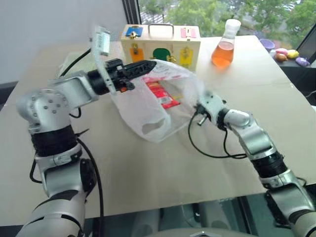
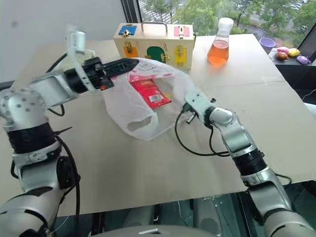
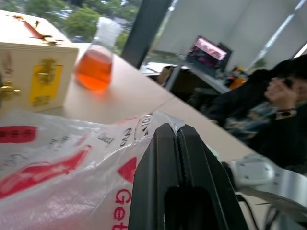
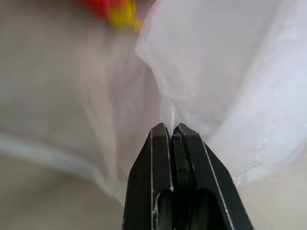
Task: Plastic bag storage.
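The plastic bag [image 1: 143, 106], translucent white with red print, is stretched between my two grippers over the middle of the table. Its loop handle [image 1: 153, 127] droops toward me. A shiny red packet [image 1: 162, 95] shows through the film inside it. My left gripper [image 1: 150, 65] is shut on the bag's upper edge, and the left wrist view shows film pinched at the tips of the left gripper [image 3: 175, 128]. My right gripper [image 4: 171, 128] is shut on the bag's right edge, with thin film caught between the closed fingers [image 4: 158, 158]. From the head views its fingertips are hidden by the bag.
A wooden box [image 1: 160, 47] with coloured latches stands just behind the bag. A flask of orange liquid [image 1: 223, 49] is at the back right. Small coloured items [image 1: 286, 53] lie beyond the table [image 1: 173, 168]. A seated person [image 3: 283, 110] is past the right edge.
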Available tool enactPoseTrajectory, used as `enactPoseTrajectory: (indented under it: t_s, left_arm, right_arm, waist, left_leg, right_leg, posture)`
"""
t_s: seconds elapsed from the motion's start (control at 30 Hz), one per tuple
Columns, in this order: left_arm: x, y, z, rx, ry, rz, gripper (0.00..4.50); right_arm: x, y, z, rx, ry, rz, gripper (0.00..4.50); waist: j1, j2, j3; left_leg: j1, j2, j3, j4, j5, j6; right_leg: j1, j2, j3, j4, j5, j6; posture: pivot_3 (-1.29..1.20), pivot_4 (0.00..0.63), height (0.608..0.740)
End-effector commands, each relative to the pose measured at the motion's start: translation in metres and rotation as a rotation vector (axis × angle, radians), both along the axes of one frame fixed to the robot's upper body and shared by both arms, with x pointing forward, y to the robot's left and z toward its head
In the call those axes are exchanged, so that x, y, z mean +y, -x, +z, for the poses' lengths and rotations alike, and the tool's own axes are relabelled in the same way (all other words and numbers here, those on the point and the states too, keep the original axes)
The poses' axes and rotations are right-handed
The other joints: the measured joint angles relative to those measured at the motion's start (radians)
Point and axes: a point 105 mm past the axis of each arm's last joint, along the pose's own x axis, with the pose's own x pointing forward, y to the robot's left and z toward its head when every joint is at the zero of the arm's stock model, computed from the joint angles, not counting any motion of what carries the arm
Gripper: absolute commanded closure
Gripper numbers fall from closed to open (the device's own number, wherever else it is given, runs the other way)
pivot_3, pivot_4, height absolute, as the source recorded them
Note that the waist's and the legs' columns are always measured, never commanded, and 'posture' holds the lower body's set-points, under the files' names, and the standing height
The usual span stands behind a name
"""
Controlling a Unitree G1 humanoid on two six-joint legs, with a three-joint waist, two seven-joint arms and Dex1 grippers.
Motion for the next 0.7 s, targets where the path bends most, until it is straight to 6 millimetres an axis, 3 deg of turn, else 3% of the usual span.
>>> enactPoseTrajectory:
  t_s: [0.03, 0.17, 0.23, 0.33, 0.53, 0.7]
  left_arm:
    - [0.021, 0.03, 0.013, 0.078, 0.11, -0.153, 2.68]
    - [0.033, 0.079, -0.007, 0.223, 0.014, -0.336, 1.01]
    - [0.031, 0.101, -0.021, 0.272, -0.093, -0.372, 1.01]
    - [0.03, 0.116, -0.047, 0.309, -0.268, -0.33, 1.01]
    - [0.046, 0.091, -0.085, 0.195, -0.436, -0.097, 1.01]
    - [0.05, 0.073, -0.099, 0.121, -0.478, 0.06, 1.01]
  right_arm:
    - [0.008, 0.03, 0.053, -0.012, -0.33, 0.155, 4.5]
    - [0.014, 0.049, 0.07, 0.038, -0.501, 0.246, 4.5]
    - [0.013, 0.051, 0.073, 0.052, -0.537, 0.249, 4.5]
    - [0.012, 0.05, 0.07, 0.063, -0.532, 0.232, 4.5]
    - [0.016, 0.05, 0.071, 0.077, -0.563, 0.238, 4.5]
    - [0.019, 0.054, 0.071, 0.086, -0.573, 0.255, 4.5]
  waist:
    - [0.0, 0.0, 0.0]
    - [-0.007, 0.0, 0.0]
    - [-0.012, 0.0, 0.0]
    - [-0.003, 0.0, 0.0]
    - [0.004, 0.002, 0.0]
    - [0.003, 0.002, 0.0]
  left_leg:
    - [0.0, 0.0, -0.001, 0.0, 0.0, 0.0]
    - [0.001, 0.0, -0.002, 0.0, 0.0, 0.0]
    - [0.001, 0.0, -0.003, -0.001, 0.0, 0.0]
    - [0.001, 0.0, -0.002, -0.001, 0.0, 0.0]
    - [0.004, 0.002, 0.0, -0.005, 0.002, -0.003]
    - [0.005, 0.002, 0.002, -0.005, 0.002, -0.003]
  right_leg:
    - [0.0, 0.0, 0.0, 0.0, 0.0, 0.0]
    - [0.001, 0.0, -0.001, 0.001, 0.0, 0.0]
    - [0.0, 0.0, 0.0, 0.001, 0.0, 0.0]
    - [0.0, -0.001, -0.002, 0.0, 0.0, 0.0]
    - [0.001, 0.002, -0.001, 0.0, -0.001, -0.001]
    - [0.001, 0.002, 0.001, 0.0, -0.001, -0.001]
  posture:
    - [0.0, 0.15, 0.74]
    - [0.0, 0.15, 0.74]
    - [0.0, 0.15, 0.74]
    - [0.0, 0.15, 0.74]
    - [0.0, 0.15, 0.74]
    - [0.0, 0.15, 0.74]
